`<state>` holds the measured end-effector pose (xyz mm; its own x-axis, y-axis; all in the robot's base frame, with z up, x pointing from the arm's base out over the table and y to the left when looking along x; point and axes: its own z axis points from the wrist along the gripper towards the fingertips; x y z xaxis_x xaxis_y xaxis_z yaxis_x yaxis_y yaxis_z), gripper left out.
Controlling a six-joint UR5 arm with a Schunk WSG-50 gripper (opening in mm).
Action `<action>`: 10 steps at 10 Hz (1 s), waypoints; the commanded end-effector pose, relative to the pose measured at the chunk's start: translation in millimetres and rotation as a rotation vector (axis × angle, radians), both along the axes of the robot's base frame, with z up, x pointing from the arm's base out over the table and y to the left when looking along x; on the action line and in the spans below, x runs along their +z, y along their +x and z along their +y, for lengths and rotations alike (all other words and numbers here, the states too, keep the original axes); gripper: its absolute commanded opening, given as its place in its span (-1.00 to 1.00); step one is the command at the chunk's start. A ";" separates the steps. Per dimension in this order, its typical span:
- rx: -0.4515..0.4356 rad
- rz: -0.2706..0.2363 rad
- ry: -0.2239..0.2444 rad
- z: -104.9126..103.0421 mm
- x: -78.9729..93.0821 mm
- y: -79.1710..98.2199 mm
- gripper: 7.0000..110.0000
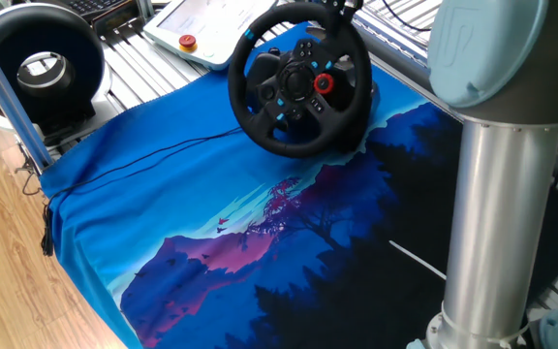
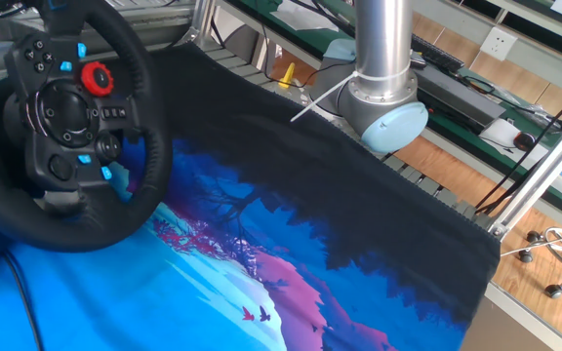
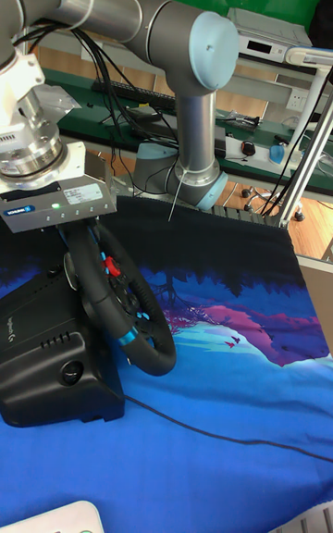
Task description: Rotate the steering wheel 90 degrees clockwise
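From my seat the steering wheel (image 1: 301,79) stands at the far end of the table, tilted on its black base (image 3: 51,362), with the red dial (image 1: 325,82) on the right of the hub and blue buttons around it. The light-blue stripe (image 3: 129,341) sits low on the rim in the tall fixed view. The gripper (image 3: 69,237) comes down onto the top of the rim, under a flat grey flange with a green light. Its fingers are hidden behind the rim and the flange, so I cannot tell how far the pincer is open or whether it grips the wheel.

A thin black cable (image 1: 153,155) runs from the wheel's base across the cloth to the table's edge. Beside the wheel, off the cloth, lies a white pendant (image 1: 201,24) with a red button, and farther off stands a black ring-shaped device (image 1: 42,63) with a grey-white centre, well apart from the wheel. The arm's silver column (image 2: 383,44) rises from its pale-blue base joint at the side of the table and fills much of one fixed view, blocking that corner.

The table is covered by a cloth (image 1: 260,242) printed with a blue, purple and black mountain scene, over slatted aluminium. Around it I see wood flooring (image 1: 8,281), aluminium frame posts (image 2: 544,171), a green wall and a bench with electronics and cables (image 3: 264,43).
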<state>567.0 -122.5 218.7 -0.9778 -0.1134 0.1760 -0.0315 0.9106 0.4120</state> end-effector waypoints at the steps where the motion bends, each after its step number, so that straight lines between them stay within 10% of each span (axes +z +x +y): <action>1: -0.028 0.031 0.027 -6.0 0.9 -11.7 -1.00; 10: -0.039 0.070 0.000 -27.7 -41.2 -44.5 -1.00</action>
<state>529.8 -151.7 189.4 -0.9642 -0.0881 0.2500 0.0219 0.9134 0.4064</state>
